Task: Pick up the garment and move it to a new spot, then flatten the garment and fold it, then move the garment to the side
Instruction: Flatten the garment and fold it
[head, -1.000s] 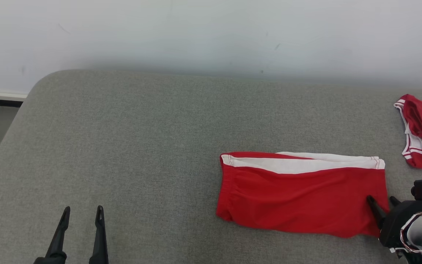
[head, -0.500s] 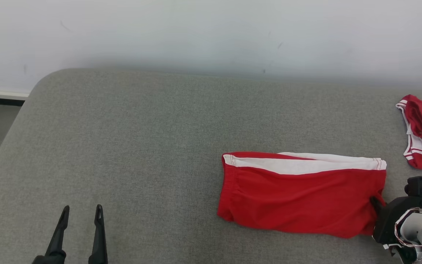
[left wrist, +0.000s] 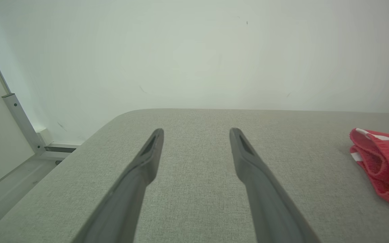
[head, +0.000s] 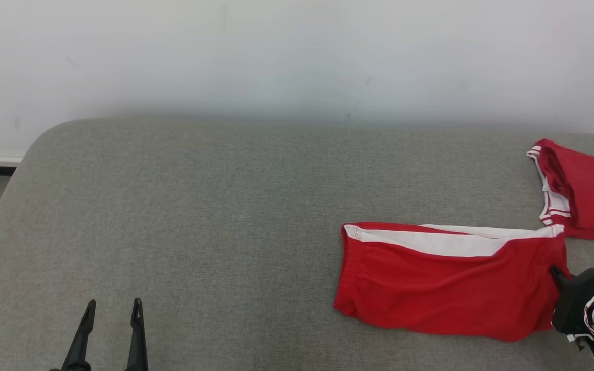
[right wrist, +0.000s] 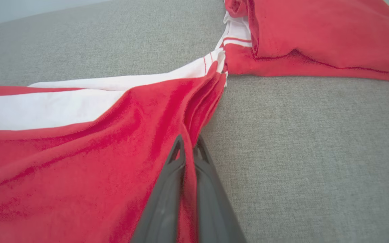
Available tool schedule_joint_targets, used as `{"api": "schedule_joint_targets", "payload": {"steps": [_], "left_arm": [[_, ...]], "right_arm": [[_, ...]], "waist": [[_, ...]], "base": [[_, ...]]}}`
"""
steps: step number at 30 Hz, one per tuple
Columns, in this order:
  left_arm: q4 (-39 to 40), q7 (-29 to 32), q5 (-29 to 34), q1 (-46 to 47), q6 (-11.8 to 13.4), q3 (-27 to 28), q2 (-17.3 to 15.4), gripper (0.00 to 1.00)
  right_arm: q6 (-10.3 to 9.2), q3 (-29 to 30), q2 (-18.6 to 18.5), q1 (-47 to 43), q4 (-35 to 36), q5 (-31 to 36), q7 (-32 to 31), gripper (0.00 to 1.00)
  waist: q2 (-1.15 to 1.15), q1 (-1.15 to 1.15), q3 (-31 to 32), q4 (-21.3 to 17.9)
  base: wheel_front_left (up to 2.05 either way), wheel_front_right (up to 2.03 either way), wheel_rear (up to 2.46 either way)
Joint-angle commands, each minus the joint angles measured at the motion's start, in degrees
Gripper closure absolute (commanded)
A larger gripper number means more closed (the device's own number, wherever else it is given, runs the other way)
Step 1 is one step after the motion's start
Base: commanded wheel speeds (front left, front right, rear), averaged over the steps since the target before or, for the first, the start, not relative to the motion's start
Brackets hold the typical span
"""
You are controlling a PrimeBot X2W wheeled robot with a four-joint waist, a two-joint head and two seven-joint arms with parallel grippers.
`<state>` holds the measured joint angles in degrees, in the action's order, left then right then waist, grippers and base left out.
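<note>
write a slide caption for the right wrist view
Right gripper shut on the edge of folded red-and-white fabric shorts on a grey upholstered surface.

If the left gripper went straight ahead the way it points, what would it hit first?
Likely bare grey cushion, or the white wall beyond; depth is unclear. The red garment lies off to its right.
</note>
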<state>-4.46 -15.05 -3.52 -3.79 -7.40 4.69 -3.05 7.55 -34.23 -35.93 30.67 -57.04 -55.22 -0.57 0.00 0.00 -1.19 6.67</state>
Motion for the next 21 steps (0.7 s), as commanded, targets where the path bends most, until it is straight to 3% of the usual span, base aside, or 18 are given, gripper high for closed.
{"api": "schedule_joint_targets", "payload": {"steps": [1, 10, 21], "left_arm": [[0.0, -0.2, 0.0, -0.8, 0.0, 0.3, 0.1, 0.0], [-0.3, -0.2, -0.4, -1.8, -0.1, 0.7, -0.1, 0.0], [-0.9, -0.2, -0.8, 0.0, -0.1, -1.3, 0.1, 0.0]], "right_arm": [[-0.17, -0.1, -0.4, 0.1, 0.8, -0.7, -0.2, 1.0], [-0.17, -0.8, -0.6, -0.5, 15.1, -4.8, -3.9, 1.0], [-0.17, -0.5, 5.5, -3.1, 28.6, -8.1, -10.1, 1.0]], "waist": [[0.0, 0.0, 0.6, -0.7], [0.0, 0.0, 2.0, -2.9], [0.0, 0.0, 1.3, -1.2]], "base": [[0.0, 0.0, 0.0], [0.0, 0.0, 0.0], [0.0, 0.0, 0.0]]}}
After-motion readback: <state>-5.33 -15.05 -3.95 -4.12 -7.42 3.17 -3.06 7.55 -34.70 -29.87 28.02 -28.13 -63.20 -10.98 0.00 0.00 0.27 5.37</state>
